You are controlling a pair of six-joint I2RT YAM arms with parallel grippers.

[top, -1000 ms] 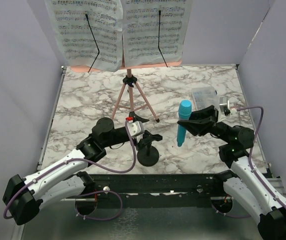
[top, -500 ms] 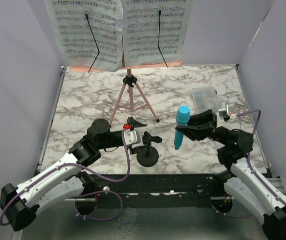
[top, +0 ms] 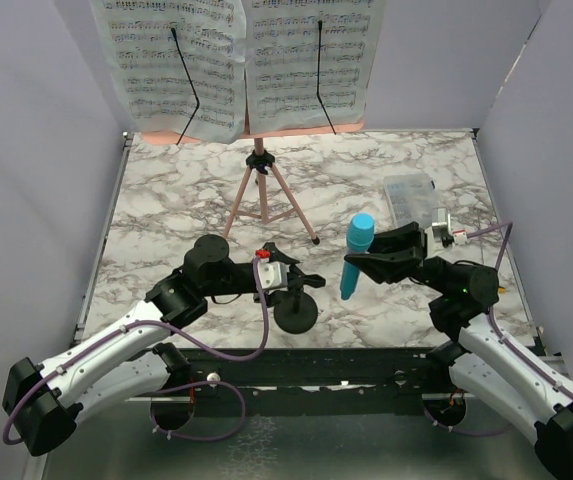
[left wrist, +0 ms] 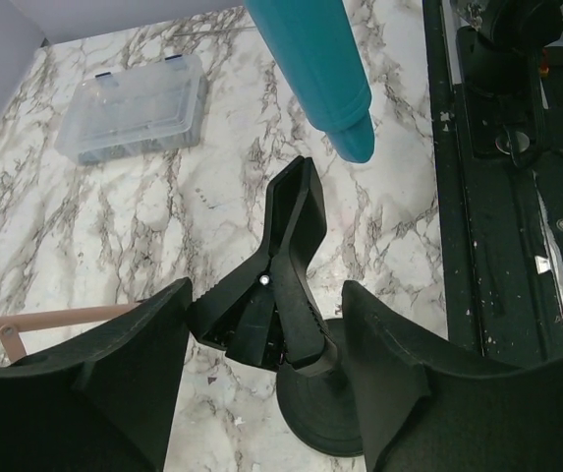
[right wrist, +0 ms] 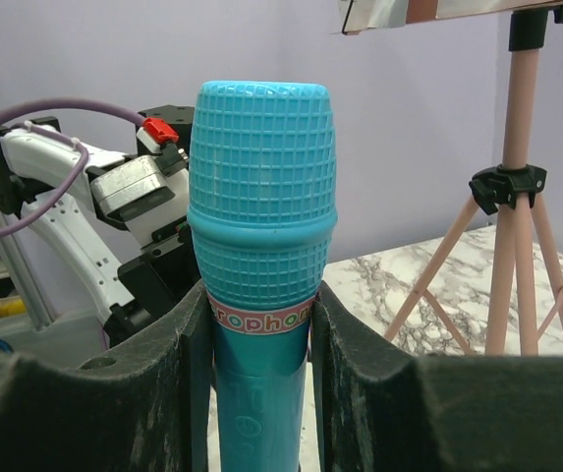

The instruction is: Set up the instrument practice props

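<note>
Right gripper has the blue toy microphone pinched between its fingers, just under the mesh head, with the head up. From above, the mic hangs over the marble table at a slight tilt, tail pointing down toward the small black mic stand. The two are close but apart: in the left wrist view the mic's blue tail hovers just beyond the upper tip of the stand's clip.

Over to the left gripper: fingers spread, one either side of that clip. There is a clear gap on one side, and whether the other finger touches I cannot tell. No clamp on it. The stand sits upright on its round base near the front edge of the table.

At the back, the pink music stand is up on its thin tripod legs, carrying two white sheet-music pages side by side, a black arm across each. A clear plastic compartment box lies on the table just behind the right gripper.
</note>
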